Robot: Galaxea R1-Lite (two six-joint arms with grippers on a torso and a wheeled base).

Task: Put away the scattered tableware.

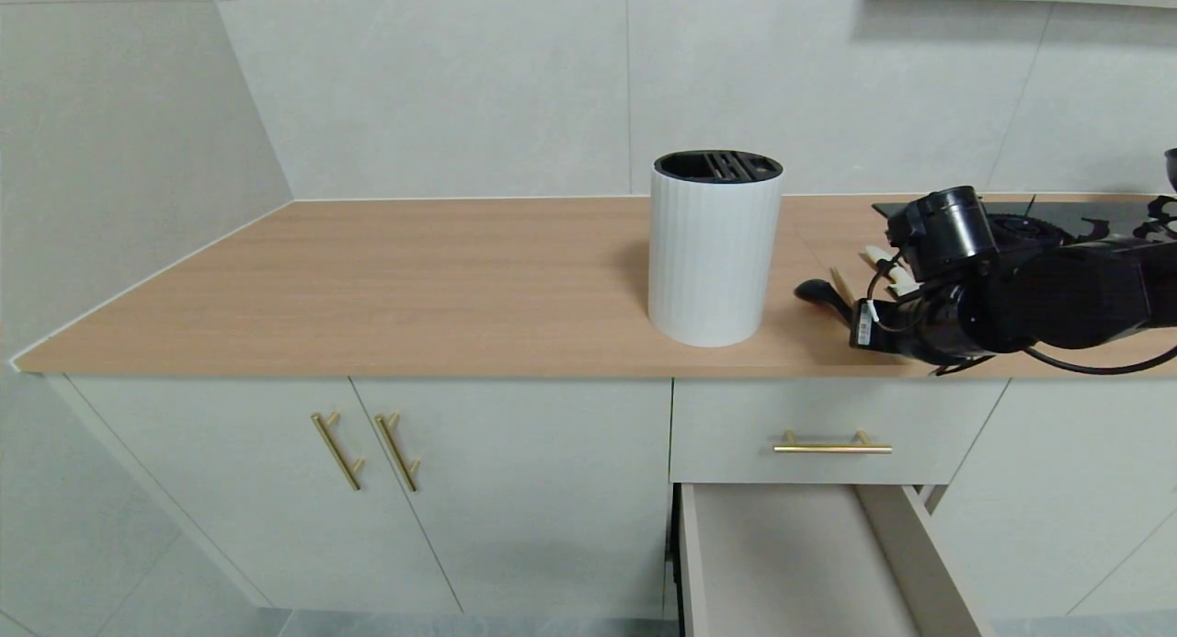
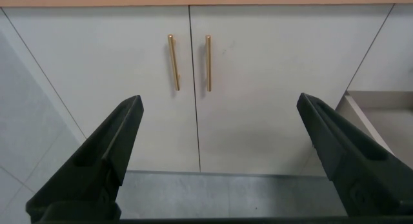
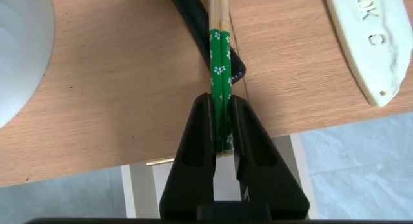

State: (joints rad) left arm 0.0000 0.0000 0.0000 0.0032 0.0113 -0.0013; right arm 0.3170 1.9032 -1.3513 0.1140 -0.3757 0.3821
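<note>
A pair of wooden chopsticks [image 3: 220, 69] with green flowered ends lies on the countertop's front edge, and my right gripper [image 3: 221, 117] is shut on those green ends. Under them lies a black spoon [image 3: 193, 30], whose bowl [image 1: 814, 290] points toward the white ribbed utensil holder [image 1: 713, 251] with a black slotted top. A white ceramic utensil [image 3: 364, 43] lies beside the chopsticks. In the head view my right gripper [image 1: 853, 317] is low at the counter's front edge, right of the holder. My left gripper [image 2: 219, 159] hangs open below counter height, facing the cabinet doors.
The wooden countertop [image 1: 414, 278] stretches left of the holder. A drawer [image 1: 782, 554] stands pulled out beneath the right part of the counter, under a shut drawer with a gold handle [image 1: 832, 447]. A black stove [image 1: 1057, 216] sits at the back right. Two cabinet doors have gold handles [image 2: 191, 61].
</note>
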